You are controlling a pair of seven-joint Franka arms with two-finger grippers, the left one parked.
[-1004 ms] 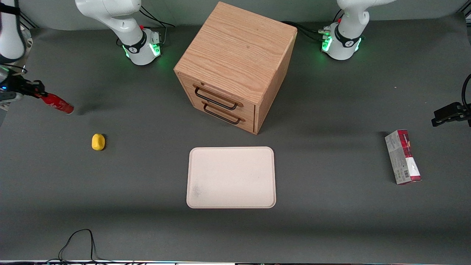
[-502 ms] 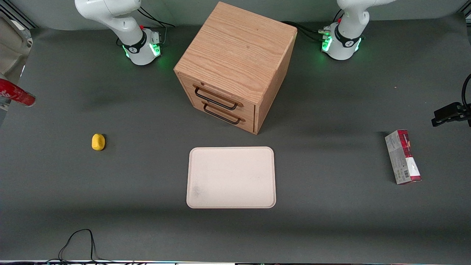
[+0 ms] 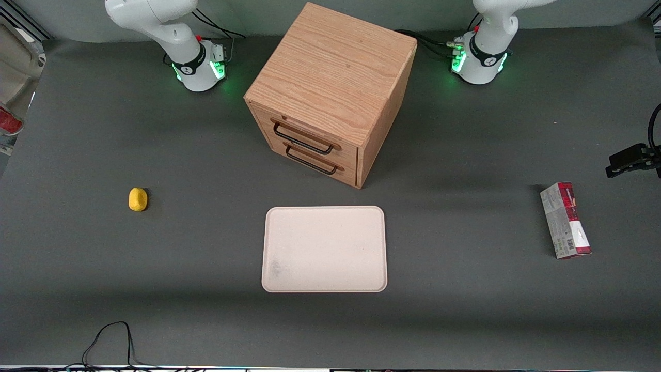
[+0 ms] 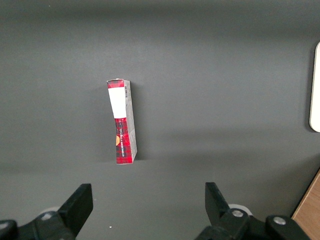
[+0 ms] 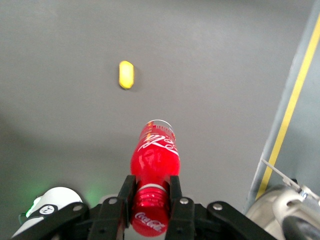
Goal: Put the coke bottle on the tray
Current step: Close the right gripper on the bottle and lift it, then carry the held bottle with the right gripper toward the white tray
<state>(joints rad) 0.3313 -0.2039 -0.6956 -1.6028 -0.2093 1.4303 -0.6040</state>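
Observation:
My right gripper is shut on the neck of the coke bottle, a slim red bottle with white script and a red cap, held high above the table near the edge at the working arm's end. In the front view only a bit of red from the bottle shows at the frame's edge, and the gripper is out of frame. The pale beige-pink tray lies flat in front of the drawer cabinet, nearer the front camera, with nothing on it. Its rim also shows in the left wrist view.
A wooden two-drawer cabinet stands mid-table. A small yellow object lies toward the working arm's end, beyond the bottle in the wrist view. A red-and-grey carton lies toward the parked arm's end. A black cable lies at the front edge.
My gripper has lifted the bottle much higher, nearly out of the front view. The tray, cabinet, yellow object and carton have not moved.

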